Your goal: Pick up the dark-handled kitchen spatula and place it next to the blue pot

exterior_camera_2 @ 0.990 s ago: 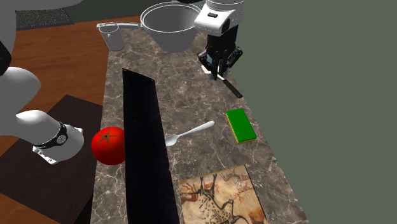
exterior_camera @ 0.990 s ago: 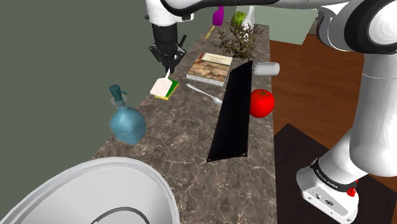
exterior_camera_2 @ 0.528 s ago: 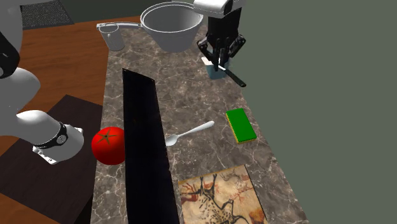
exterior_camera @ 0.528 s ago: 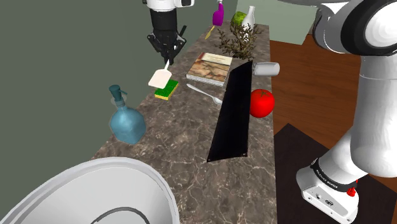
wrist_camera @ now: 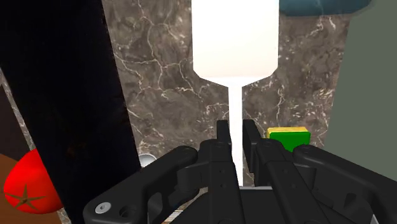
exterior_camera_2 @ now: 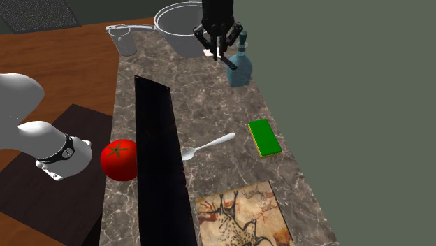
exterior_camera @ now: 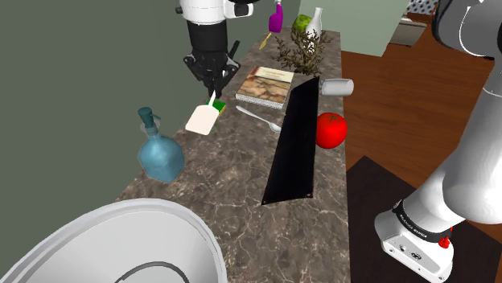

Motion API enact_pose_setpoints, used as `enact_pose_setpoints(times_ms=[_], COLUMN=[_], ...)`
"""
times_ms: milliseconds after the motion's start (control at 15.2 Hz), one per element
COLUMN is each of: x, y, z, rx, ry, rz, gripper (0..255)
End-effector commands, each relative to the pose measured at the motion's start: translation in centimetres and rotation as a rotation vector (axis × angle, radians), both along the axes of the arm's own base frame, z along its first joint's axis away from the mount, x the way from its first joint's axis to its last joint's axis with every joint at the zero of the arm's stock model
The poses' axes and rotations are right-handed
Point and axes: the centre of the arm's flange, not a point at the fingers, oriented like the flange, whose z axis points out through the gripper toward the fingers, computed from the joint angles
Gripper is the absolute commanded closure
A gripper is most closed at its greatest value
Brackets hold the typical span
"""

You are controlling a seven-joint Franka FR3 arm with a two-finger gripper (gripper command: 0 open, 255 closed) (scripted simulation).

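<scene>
My black gripper [exterior_camera: 213,84] is shut on the white shaft of the spatula [exterior_camera: 202,120] and holds it above the marble counter [exterior_camera: 233,173]. The white blade hangs down past the fingers [wrist_camera: 219,135], tilted toward the blue pot [exterior_camera: 161,153], a flask-shaped vessel with a narrow neck. In the second exterior view the gripper [exterior_camera_2: 221,53] hovers just left of the blue pot [exterior_camera_2: 240,68], and the spatula's dark handle [exterior_camera_2: 230,62] sticks out in front of it. The wrist view shows the blade [wrist_camera: 235,38] over the counter, with the pot's edge [wrist_camera: 324,6] beyond it.
A green sponge [exterior_camera_2: 265,137] lies by the wall edge, with a spoon [exterior_camera_2: 208,146] and a book [exterior_camera_2: 241,216] nearby. A long black strip [exterior_camera: 294,145] runs along the counter beside a tomato [exterior_camera: 331,129]. A big white bowl [exterior_camera: 104,249] and a cup [exterior_camera_2: 124,38] sit past the pot.
The gripper has carried the spatula along the counter toward the blue pot; the blade still hangs clear of the sponge.
</scene>
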Motion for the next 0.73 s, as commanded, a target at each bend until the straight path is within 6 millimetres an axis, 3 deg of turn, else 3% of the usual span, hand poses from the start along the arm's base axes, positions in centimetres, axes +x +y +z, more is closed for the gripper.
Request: enact_pose_setpoints(times_ms=[0,528,660], x=[-2.2,-11.4,-11.9], y=[1.2,6.4,6.7], z=[0.0,0.0,-0.5], rx=[0.0,0.0,0.0], ry=[0.0,0.0,0.0], rz=[-0.001,-0.001,-0.001], gripper=[255,255,255])
